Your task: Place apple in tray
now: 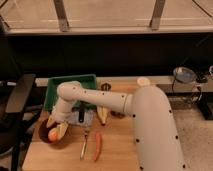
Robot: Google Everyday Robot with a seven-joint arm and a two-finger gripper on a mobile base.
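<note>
The apple (pixel 52 135), small and orange-yellow with a reddish side, lies in a round dark purple bowl (pixel 44 135) at the front left of the wooden table. My gripper (pixel 56 128) reaches down into that bowl, right at the apple and partly covering it. The green tray (pixel 57 86) stands behind the bowl at the table's back left. Its near right part is hidden by my white arm (pixel 100 100).
A carrot (pixel 98 146) and a fork (pixel 84 145) lie at the table's front middle. A banana piece (pixel 102 116) and a black object (pixel 81 114) lie under my arm. A pale cup (pixel 143 81) stands at the back. A dark chair (pixel 17 100) is on the left.
</note>
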